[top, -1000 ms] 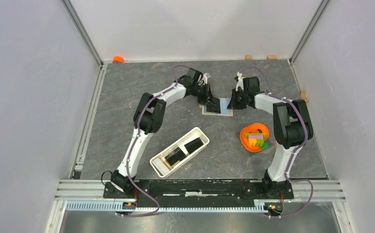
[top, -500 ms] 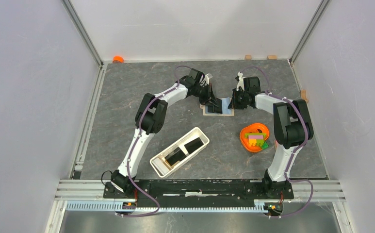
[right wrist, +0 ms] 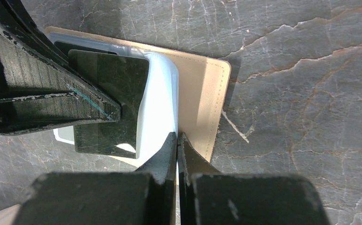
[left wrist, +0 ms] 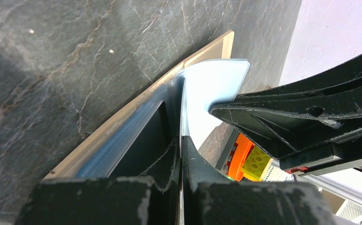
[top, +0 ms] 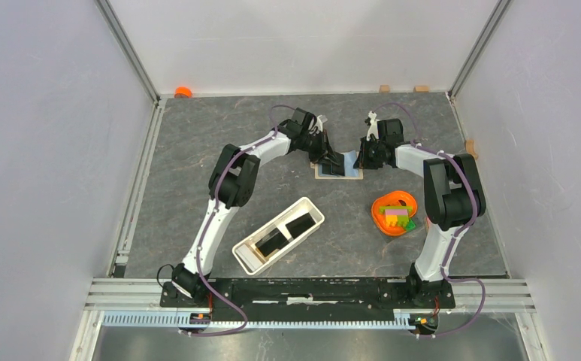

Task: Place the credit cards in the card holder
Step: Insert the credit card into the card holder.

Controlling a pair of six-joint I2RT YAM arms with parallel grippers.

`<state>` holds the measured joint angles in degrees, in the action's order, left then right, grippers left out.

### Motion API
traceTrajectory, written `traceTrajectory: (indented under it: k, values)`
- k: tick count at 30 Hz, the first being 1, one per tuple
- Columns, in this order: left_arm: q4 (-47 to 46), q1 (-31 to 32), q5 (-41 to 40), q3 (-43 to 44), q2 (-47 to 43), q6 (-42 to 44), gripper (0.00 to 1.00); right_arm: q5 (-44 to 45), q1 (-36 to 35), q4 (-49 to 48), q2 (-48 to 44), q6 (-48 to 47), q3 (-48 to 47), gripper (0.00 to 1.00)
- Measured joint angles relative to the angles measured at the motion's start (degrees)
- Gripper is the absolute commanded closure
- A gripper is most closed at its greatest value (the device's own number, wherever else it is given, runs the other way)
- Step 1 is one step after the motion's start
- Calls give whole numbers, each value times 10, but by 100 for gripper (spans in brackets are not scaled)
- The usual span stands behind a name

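Observation:
A flat beige card holder (top: 323, 175) with a light blue sleeve lies at the table's middle back. Both grippers meet over it. My left gripper (left wrist: 181, 138) is shut on a black credit card (right wrist: 108, 75), seen edge-on in the left wrist view (left wrist: 181, 108). The card leans against the sleeve. My right gripper (right wrist: 177, 136) is shut on the edge of the sleeve (right wrist: 158, 103) and lifts it off the beige backing (right wrist: 202, 93). A dark card shows under the sleeve (right wrist: 85, 47). Two more black cards (top: 298, 223) lie in a white tray (top: 302, 200).
An orange bowl (top: 394, 213) of coloured blocks stands right of the tray, near the right arm. A small orange object (top: 183, 92) sits at the back left corner. Grey walls enclose the table on three sides.
Both grippers have shifted only slightly at the beige holder. The tray, its cards and the bowl have not moved.

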<state>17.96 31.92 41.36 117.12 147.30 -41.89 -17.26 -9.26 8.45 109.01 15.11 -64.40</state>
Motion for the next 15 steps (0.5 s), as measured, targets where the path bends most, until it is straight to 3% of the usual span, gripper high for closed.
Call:
traceTrajectory:
  k: [15]
  values:
    - [-96, 5, -47, -93, -44, -62, 98, 3, -1, 0, 0, 0, 0, 100]
